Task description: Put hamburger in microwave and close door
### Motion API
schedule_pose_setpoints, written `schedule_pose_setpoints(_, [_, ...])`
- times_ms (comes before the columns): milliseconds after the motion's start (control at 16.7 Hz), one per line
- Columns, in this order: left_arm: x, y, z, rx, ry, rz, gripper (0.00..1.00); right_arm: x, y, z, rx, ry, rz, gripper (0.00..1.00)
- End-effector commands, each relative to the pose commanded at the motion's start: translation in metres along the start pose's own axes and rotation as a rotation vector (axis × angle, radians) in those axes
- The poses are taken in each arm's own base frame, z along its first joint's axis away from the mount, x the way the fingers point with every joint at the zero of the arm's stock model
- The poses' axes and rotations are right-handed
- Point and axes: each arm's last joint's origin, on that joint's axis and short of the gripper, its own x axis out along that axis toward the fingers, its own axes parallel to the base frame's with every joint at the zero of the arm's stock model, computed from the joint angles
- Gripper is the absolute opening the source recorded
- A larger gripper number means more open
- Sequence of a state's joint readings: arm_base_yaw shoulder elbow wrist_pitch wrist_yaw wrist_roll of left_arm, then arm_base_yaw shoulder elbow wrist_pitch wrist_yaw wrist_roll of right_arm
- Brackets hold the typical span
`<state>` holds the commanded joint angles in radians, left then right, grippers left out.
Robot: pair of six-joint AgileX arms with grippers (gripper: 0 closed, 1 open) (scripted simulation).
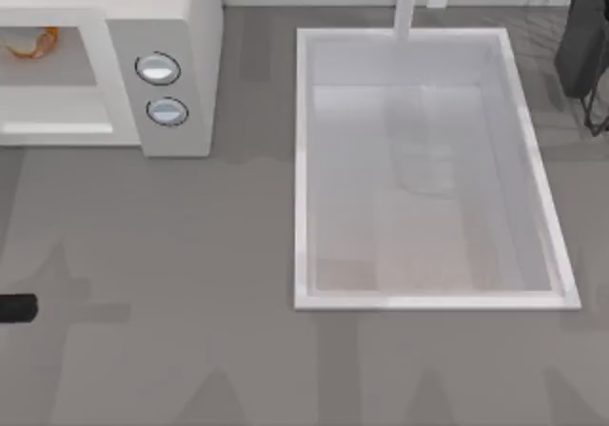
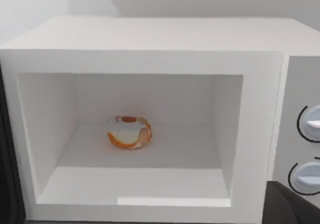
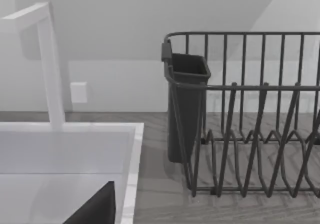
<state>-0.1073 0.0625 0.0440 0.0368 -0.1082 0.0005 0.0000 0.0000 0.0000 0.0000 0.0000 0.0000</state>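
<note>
Microwave [image 1: 166,55], off-white, is set at the far left of the grey surface [image 1: 190,255], its cavity open to the front, with a broad bare stretch of surface before it and a narrower strip between it and the white sink basin [image 1: 303,160]. Hamburger [image 2: 129,132], small, orange-brown with pale top and reddish streak, is lodged on the cavity floor toward the back, apart from all walls. A dark piece of the left arm [image 1: 17,308] is seen at the left edge; whether either tool is spread or pressed together cannot be told.

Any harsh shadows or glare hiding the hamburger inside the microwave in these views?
Left wrist view: the microwave cavity is in soft shadow toward the back and brighter at the front, the hamburger plain on its floor, no glare. Top view: the hamburger is cut off at the picture's edge; soft shadows on the table.
</note>
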Motion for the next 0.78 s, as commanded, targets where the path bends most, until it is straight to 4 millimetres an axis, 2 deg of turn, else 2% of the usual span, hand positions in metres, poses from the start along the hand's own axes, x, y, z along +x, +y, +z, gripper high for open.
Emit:
schedule_pose_setpoints(420, [0.013,-0.007,0.016,0.002,0.018,0.0,0.0,0.0,0.0,0.0,0.0,0.0,0.0,1.0])
schedule_pose_setpoints(780, [0.009,-0.006,0.013,0.003,0.022,0.002,0.0,0.0,0.0,0.0,0.0,0.0,0.0,1.0])
